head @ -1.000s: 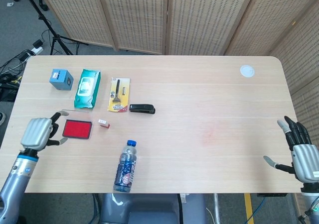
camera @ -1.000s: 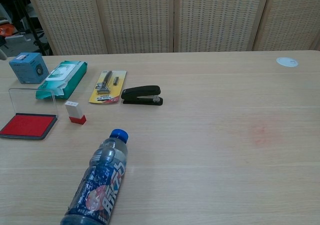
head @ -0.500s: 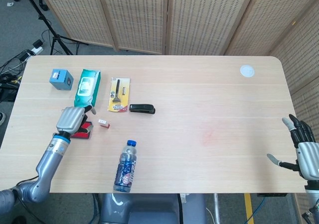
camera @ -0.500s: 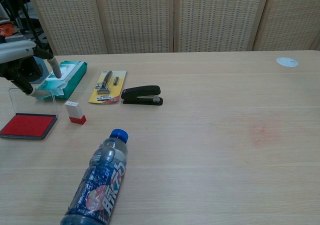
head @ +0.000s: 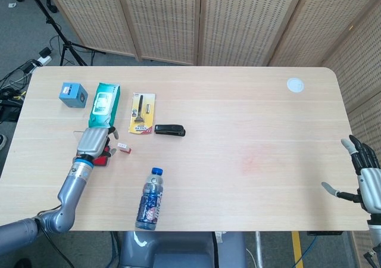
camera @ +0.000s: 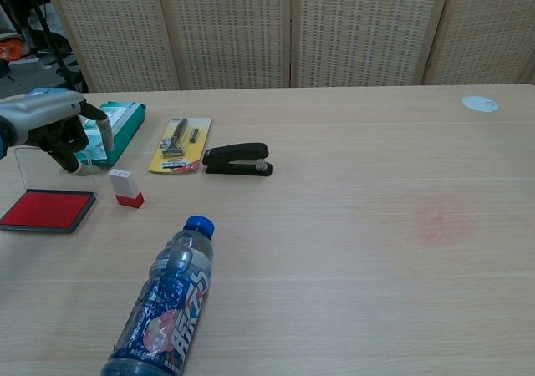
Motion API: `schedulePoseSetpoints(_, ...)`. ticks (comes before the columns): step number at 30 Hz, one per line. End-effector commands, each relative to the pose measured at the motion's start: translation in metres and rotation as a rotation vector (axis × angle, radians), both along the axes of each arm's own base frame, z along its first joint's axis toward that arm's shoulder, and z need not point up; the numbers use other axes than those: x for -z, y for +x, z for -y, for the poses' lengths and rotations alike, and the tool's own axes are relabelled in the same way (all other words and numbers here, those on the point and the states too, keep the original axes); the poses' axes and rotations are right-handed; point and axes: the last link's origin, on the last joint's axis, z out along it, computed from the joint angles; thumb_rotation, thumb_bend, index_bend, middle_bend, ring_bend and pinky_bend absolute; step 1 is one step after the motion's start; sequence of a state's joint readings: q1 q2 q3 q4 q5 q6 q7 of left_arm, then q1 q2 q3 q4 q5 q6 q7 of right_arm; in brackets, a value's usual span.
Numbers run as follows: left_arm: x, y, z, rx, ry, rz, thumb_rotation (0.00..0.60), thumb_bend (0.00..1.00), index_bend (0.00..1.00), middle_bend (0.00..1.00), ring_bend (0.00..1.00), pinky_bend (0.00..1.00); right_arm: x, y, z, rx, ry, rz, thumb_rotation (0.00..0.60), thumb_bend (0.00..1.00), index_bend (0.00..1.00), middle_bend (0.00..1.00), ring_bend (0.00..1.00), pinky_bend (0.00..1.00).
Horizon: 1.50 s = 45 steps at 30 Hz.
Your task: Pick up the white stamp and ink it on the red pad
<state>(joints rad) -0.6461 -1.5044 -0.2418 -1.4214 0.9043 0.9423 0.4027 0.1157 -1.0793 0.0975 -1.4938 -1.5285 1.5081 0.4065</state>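
The white stamp point(camera: 125, 187) with a red base lies on the table, also seen in the head view as a small white stamp point(head: 123, 147). Left of it sits the red pad point(camera: 46, 210) with its clear lid raised; in the head view my left hand mostly covers the red pad point(head: 105, 159). My left hand point(camera: 60, 132) point(head: 93, 141) hovers above and behind the pad, just left of the stamp, fingers apart and holding nothing. My right hand point(head: 364, 178) is open at the table's far right edge, away from everything.
A water bottle point(camera: 164, 302) lies near the front edge. A black stapler point(camera: 237, 160), a razor pack point(camera: 179, 144), a green wipes pack point(camera: 107, 129) and a blue box point(head: 72, 94) stand behind the stamp. A white disc point(camera: 480, 104) sits far right.
My left hand has swung right from the table's left edge to a spot over the pad beside the stamp. The right hand has drifted slightly outward. Stamp and pad have not moved.
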Motion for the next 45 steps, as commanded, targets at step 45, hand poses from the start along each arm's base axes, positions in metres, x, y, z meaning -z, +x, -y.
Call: schedulePoseSetpoints(45, 0.038, 0.007, -0.012, -0.029, -0.013, -0.068, 0.6, 0.34, 0.58, 0.99, 1.0, 0.96, -0.002, -0.004, 0.003, 0.01, 0.018, 0.038, 0.6, 0.0, 0.0, 0.0, 0.0, 0.0)
